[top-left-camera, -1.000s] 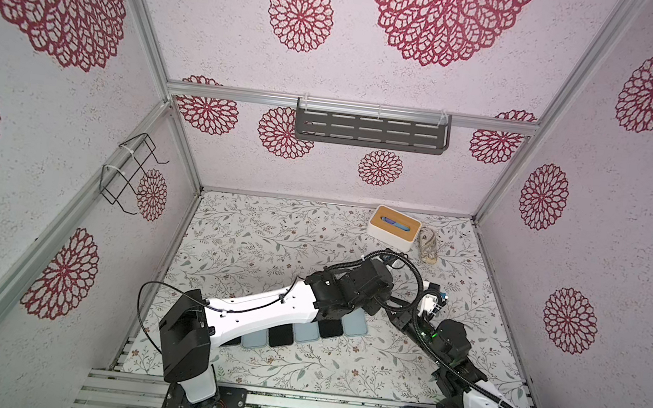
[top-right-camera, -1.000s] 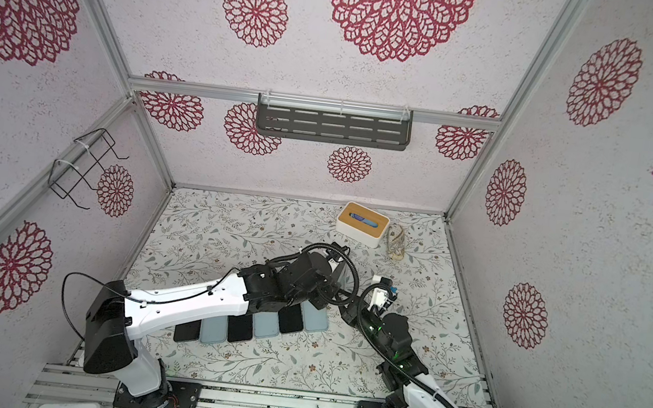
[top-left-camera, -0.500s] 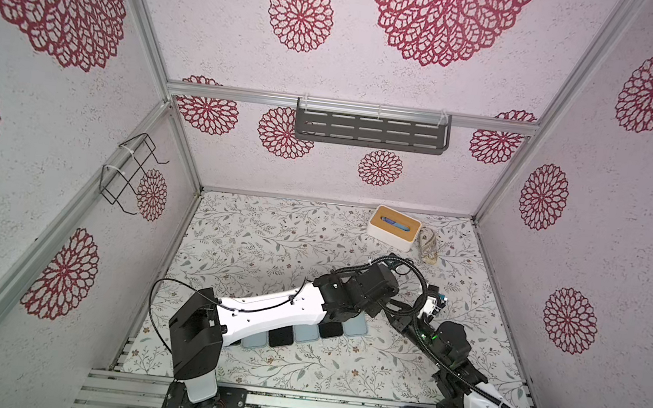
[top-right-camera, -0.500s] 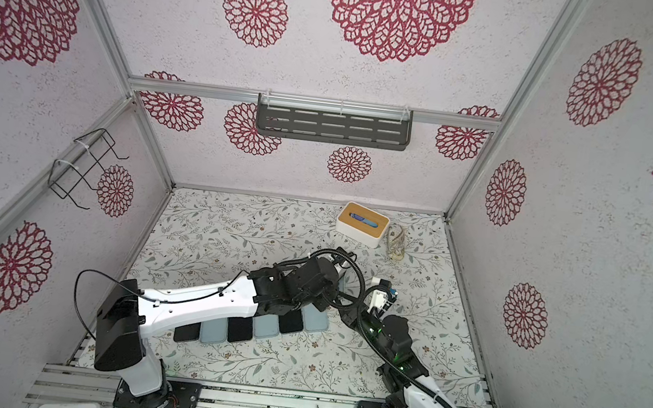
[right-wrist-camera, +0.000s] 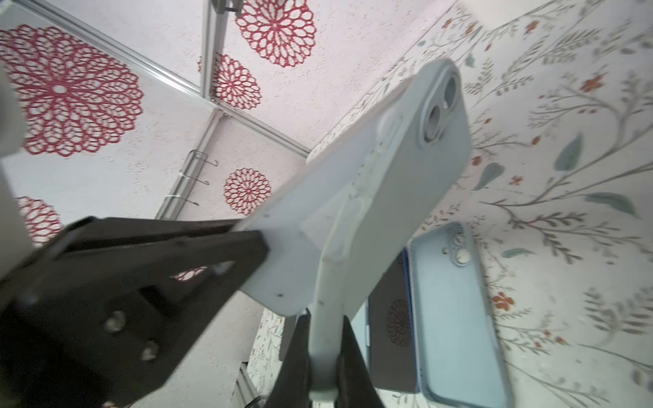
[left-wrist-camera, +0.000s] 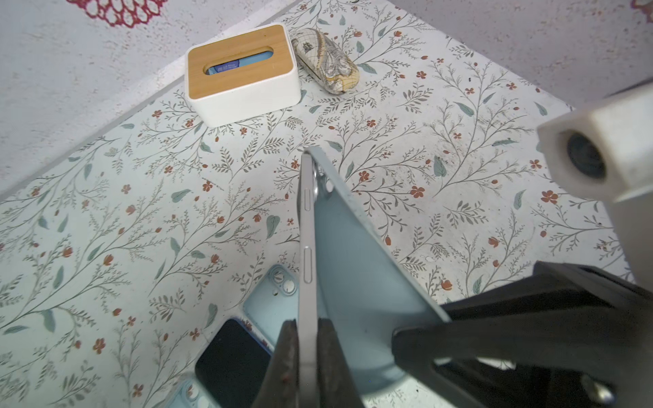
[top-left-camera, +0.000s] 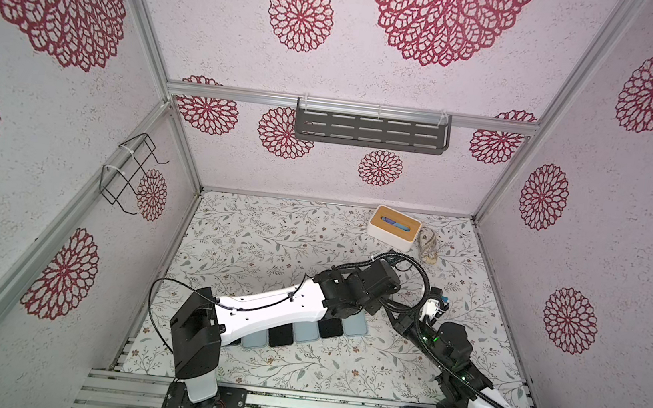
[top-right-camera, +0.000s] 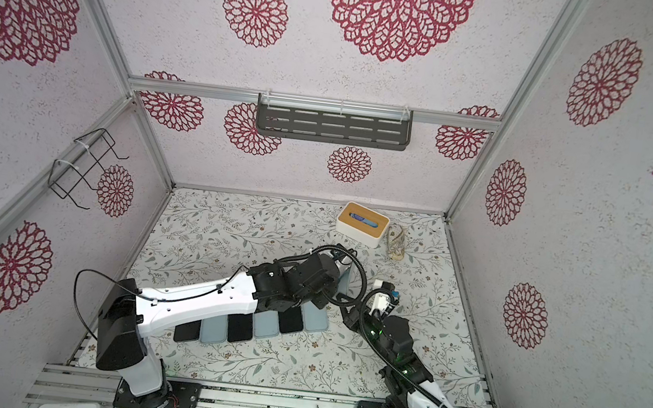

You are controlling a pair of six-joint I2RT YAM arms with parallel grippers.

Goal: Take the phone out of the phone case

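Floral tabletop (top-left-camera: pixel 270 240) lay beneath the phone (left-wrist-camera: pixel 306 226), pinched tight in the left gripper (left-wrist-camera: pixel 307 330), its blue phone case (left-wrist-camera: pixel 357 282) splayed partly off, joined at the camera end, edge clamped in the closed right gripper (right-wrist-camera: pixel 325 339).

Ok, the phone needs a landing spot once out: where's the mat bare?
Widest bare mat: the far left stretch, between the left wall and the tissue box. Also the front strip between the row of phones and cases and the rail. Crowded: mid-right, where the left arm and right arm meet over it.
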